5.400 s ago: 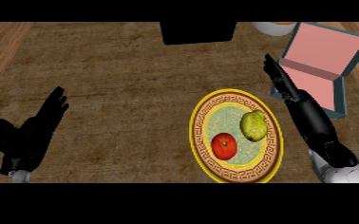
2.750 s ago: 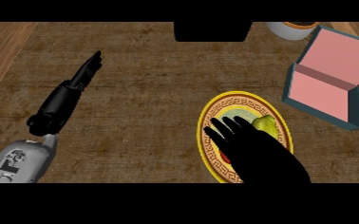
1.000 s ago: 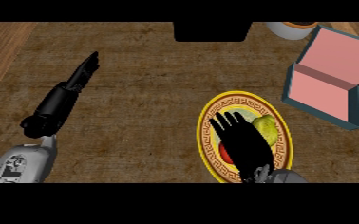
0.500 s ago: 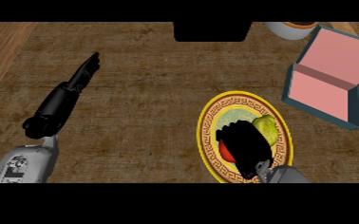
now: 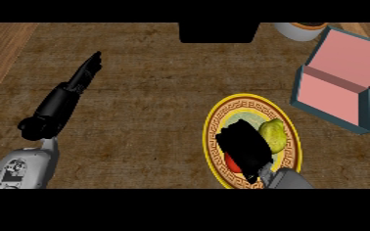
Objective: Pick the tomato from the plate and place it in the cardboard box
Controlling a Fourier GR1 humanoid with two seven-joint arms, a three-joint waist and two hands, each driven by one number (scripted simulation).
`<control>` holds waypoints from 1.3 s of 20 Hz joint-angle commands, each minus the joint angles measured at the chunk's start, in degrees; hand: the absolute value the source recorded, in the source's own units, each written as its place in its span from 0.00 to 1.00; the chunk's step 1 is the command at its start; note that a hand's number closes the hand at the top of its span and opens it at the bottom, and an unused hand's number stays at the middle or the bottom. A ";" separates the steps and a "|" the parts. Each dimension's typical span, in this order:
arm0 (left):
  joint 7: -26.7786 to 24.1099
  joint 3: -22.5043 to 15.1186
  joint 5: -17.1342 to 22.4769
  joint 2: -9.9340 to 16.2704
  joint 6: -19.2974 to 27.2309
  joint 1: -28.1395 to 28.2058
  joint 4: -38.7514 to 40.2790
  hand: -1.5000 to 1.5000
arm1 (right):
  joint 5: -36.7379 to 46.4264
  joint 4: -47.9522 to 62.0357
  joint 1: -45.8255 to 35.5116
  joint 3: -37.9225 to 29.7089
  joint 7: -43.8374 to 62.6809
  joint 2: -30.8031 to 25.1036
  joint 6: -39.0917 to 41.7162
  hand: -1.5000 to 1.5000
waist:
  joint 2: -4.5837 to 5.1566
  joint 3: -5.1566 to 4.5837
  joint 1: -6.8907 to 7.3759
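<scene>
Now right hand (image 5: 244, 148) cups round (red) tomato (image 5: 232, 163).

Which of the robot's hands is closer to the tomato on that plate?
The right hand. It sits over the plate, curled on the tomato, of which only a red sliver shows. The left hand lies far off to the left, fingers straight, over bare counter.

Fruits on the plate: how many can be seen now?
2: a yellow-green fruit at the plate's right, and the tomato, mostly hidden under the right hand.
</scene>
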 commanded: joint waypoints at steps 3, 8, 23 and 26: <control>-4.33 0.61 -1.34 0.17 -0.06 1.51 2.77 0.50 | -6.64 -4.38 2.81 -2.86 -14.55 -4.69 -5.25 1.00 | 0.16 0.07 -0.26; 0.34 0.85 -0.35 -0.07 -1.10 -1.80 2.04 0.50 | -8.46 -8.09 2.35 -2.89 -18.65 -0.95 -8.32 1.00 | 0.08 0.07 -0.28; -0.72 -0.36 -3.33 -2.21 1.21 0.99 0.32 0.50 | -27.53 -32.19 3.73 -32.66 -8.71 -4.69 -2.16 1.00 | -0.02 0.02 -0.79; -0.62 0.70 -2.31 -2.23 0.74 -1.65 2.33 0.50 | -30.39 -28.50 -2.49 -39.29 -2.99 -3.64 -1.22 1.00 | 0.16 0.00 -0.53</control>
